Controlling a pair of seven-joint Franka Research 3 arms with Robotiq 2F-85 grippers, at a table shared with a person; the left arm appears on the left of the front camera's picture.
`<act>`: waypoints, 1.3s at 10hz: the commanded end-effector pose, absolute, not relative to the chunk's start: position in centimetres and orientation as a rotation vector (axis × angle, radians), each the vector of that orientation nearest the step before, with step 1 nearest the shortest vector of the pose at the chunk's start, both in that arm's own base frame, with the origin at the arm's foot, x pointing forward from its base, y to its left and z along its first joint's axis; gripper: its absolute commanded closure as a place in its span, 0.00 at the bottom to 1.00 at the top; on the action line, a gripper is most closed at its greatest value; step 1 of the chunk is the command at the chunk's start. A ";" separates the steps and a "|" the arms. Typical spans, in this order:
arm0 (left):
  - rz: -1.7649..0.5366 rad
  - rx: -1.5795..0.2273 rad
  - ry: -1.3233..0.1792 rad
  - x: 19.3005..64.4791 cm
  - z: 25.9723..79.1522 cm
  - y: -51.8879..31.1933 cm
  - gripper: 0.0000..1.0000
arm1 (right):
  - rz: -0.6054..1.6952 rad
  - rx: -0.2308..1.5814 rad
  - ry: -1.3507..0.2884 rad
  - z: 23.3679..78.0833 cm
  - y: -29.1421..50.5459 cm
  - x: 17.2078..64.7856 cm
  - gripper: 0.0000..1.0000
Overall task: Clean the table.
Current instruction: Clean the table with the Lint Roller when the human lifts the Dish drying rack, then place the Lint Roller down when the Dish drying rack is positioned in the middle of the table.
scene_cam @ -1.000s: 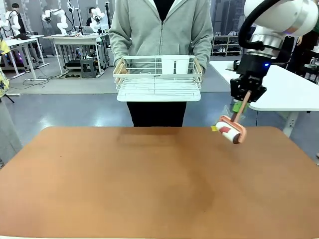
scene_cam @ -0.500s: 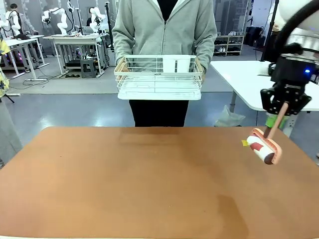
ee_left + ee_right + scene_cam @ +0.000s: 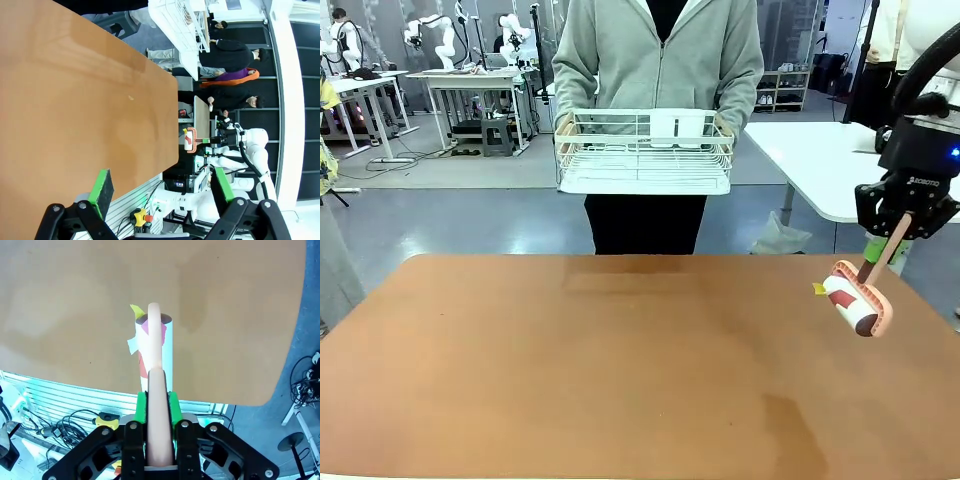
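The table [image 3: 620,370] has a smooth reddish-brown top. Above its far right part hangs a lint roller [image 3: 857,305] with a peach handle and a white and red roll, tilted, a yellow tab at its end. My right gripper [image 3: 895,232] is shut on the handle, holding the roller just above the top. Seen from the right wrist, the green pads [image 3: 141,405] clamp the handle and the lint roller [image 3: 155,347] points out over the table [image 3: 75,300]. My left gripper [image 3: 162,186] stands open with nothing between its fingers, over the table [image 3: 75,100] near an edge.
A person in a grey hoodie stands at the far side, holding a white wire rack [image 3: 645,150] with a white cup [image 3: 675,125] in it, above the floor beyond the table's far edge. A white-topped table [image 3: 820,160] stands at the back right.
My right arm has swung to the right with the lint roller in its grip. The person has lifted the rack slightly.
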State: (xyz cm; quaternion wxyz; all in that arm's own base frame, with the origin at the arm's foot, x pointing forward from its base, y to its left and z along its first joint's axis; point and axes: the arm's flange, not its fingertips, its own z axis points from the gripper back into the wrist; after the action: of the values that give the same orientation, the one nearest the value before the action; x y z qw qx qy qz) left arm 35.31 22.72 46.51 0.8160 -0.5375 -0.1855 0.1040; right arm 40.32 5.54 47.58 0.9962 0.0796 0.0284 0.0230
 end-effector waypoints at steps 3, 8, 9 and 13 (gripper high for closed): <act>0.214 -1.154 -0.408 35.2 46.7 22.9 0.00 | 0.050 0.158 0.071 48.1 5.6 40.5 0.79; 0.214 -1.154 -0.408 35.2 46.7 22.9 0.00 | 0.050 0.158 0.071 48.1 5.6 40.5 0.79; 0.214 -1.154 -0.408 35.2 46.7 22.9 0.00 | 0.050 0.158 0.071 48.1 5.6 40.5 0.79; 0.214 -1.154 -0.408 35.2 46.7 22.9 0.00 | 0.050 0.158 0.071 48.1 5.6 40.5 0.79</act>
State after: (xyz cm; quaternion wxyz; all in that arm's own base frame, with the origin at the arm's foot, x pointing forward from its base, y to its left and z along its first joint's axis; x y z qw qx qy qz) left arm 35.31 22.72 46.51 0.8160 -0.5375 -0.1855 0.1040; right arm 40.31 5.56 47.65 0.9961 0.0797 0.0310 0.0235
